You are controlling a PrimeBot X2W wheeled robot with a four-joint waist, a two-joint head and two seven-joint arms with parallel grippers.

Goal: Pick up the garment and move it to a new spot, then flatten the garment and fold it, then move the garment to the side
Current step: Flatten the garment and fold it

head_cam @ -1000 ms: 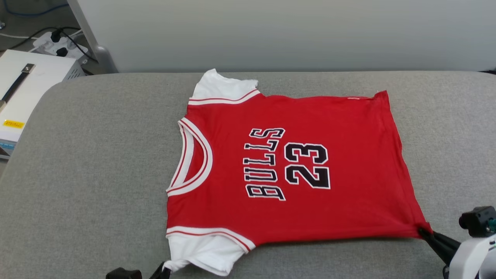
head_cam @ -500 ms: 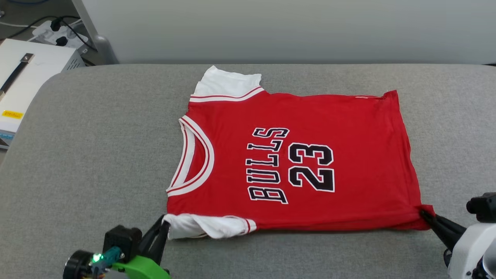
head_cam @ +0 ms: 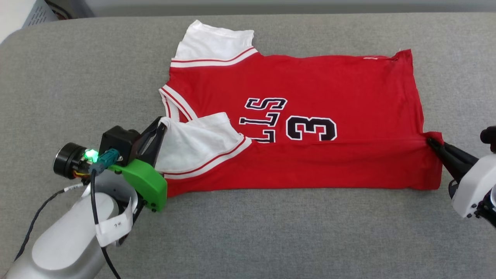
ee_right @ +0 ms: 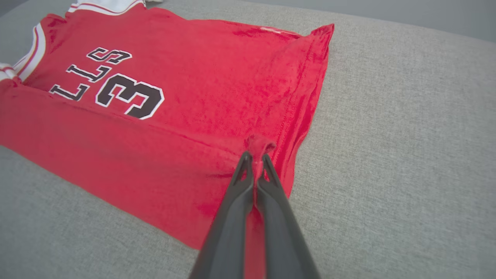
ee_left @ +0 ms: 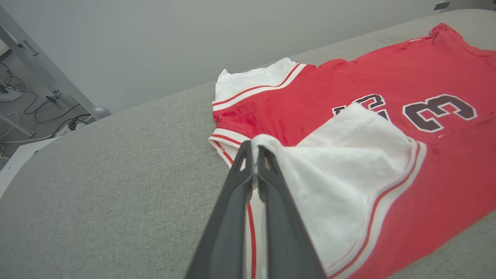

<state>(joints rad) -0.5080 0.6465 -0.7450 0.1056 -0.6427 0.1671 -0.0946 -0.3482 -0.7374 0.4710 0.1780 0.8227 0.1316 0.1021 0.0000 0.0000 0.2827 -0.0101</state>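
The garment (head_cam: 329, 89), a red jersey T-shirt with white sleeves, lies front up on the grey cushion, neck to the left. Its near long edge is folded over onto the front, covering part of the black letters and number, so "LLS" and "3" still show. My left gripper (head_cam: 162, 123) is shut on the tip of the near white sleeve (ee_left: 348, 162), held over the chest. My right gripper (head_cam: 431, 142) is shut on the near red hem corner (ee_right: 259, 145), lifted onto the body. The far sleeve (head_cam: 211, 40) lies flat.
The grey cushioned surface (head_cam: 271, 236) spreads wide in front of the garment and to both sides. A white box corner (head_cam: 23, 13) shows at the far left beyond the cushion. Cables and a metal frame leg (ee_left: 46, 73) stand on the floor past the cushion's edge.
Both grippers have carried the near edge away from me and over the front, covering part of the print. The head camera has tilted down and nearer.
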